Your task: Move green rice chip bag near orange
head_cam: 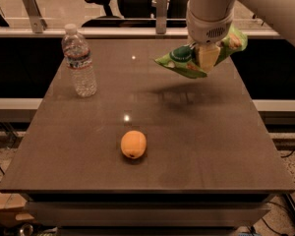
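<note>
Bag held aloft over the table's far right.

The gripper (204,58) hung above the far right part of the table (196,141), pinching the green rice chip bag (183,62) clear of the surface. The orange (133,144) lay near the front centre, well apart. A water bottle (79,62) stood by the far left edge, with bare tabletop between.

Table (201,146): orange (133,144) sitting front-centre; water bottle (79,64) standing rear-left; gripper (205,58) holding green rice chip bag (184,62) above rear-right.
</note>
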You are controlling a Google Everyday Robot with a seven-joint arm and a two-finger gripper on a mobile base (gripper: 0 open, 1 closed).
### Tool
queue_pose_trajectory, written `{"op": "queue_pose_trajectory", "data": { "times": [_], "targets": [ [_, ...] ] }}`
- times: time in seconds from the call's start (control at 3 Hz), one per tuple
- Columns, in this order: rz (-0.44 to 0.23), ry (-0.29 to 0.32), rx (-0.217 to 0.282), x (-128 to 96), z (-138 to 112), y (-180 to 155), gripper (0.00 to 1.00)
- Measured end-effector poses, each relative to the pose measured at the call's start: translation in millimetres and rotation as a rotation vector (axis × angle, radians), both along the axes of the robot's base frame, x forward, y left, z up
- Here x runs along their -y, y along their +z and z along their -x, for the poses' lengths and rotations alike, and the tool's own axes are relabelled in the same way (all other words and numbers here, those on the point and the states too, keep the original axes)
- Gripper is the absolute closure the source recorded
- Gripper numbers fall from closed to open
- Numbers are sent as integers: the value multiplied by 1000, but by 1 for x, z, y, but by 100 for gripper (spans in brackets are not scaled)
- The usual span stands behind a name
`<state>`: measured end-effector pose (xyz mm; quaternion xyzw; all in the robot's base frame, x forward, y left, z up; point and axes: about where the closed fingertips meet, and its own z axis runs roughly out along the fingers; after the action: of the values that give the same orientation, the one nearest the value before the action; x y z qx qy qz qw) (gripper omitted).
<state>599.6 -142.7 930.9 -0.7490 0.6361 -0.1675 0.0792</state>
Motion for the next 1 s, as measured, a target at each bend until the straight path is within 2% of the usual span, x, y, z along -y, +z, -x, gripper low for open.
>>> {"op": "queue_pose_trajectory", "data": {
  "times": [0.33,1.0],
  "targets": [
    [3,-42,5,-2,15,-1,100],
    [-48,-129,30,6,45,-11,100]
  ]
}}
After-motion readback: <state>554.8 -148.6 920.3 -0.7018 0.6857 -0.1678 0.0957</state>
